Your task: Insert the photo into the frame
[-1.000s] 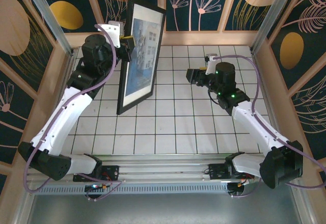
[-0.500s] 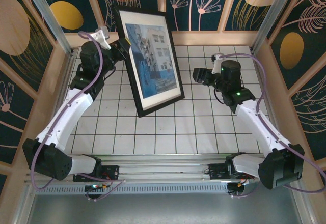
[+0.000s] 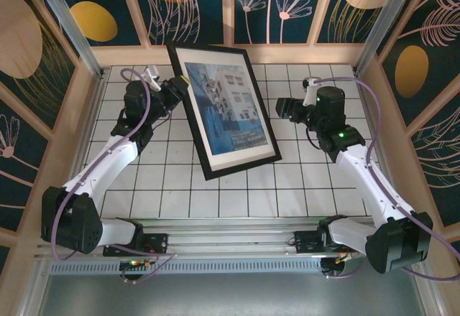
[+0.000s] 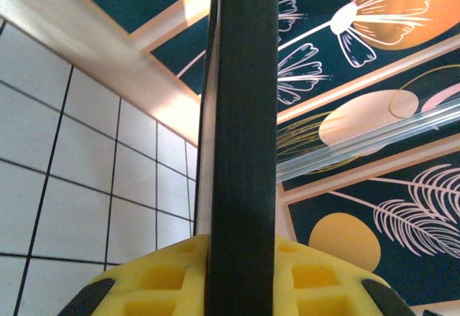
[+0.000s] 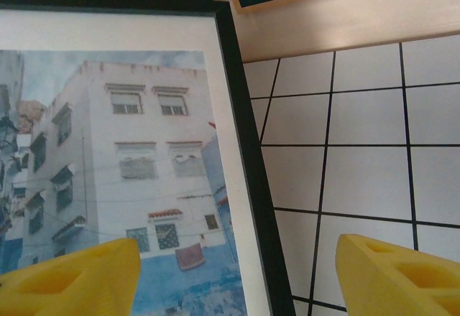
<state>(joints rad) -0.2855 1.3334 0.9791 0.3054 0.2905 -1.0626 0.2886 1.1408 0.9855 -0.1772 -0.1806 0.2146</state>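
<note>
Up in the upper left of the overhead view, my left jaws are clenched on the frame (image 4: 241, 115). From the left wrist, its black rail runs straight up between my yellow pads (image 4: 162, 284). The frame fills the middle of the overhead view, leaning. Its near corner dips toward the tiled surface (image 3: 309, 187), and I can't tell whether it touches. The photo (image 3: 226, 104), blue sky and whitish buildings, shows inside the frame, ringed by the white mat (image 5: 108, 32).

On the right of that view, my right jaws are released and wide apart, just beside the frame's right rail. From the right wrist, my fingertips (image 5: 72, 276) sit at the bottom corners of the picture either side of that rail, touching nothing.

Now the danger, as I judge it. I've got a big flat thing pinched on one thin edge, so its weight could swing it in my left grip and drop it flat on the surface. If my right side closes off-line, a fingertip could land on the picture face instead of the rail and shove the frame sideways. The back is hidden from me, so if nothing is fastened there, a jolt could shake the photo loose.
</note>
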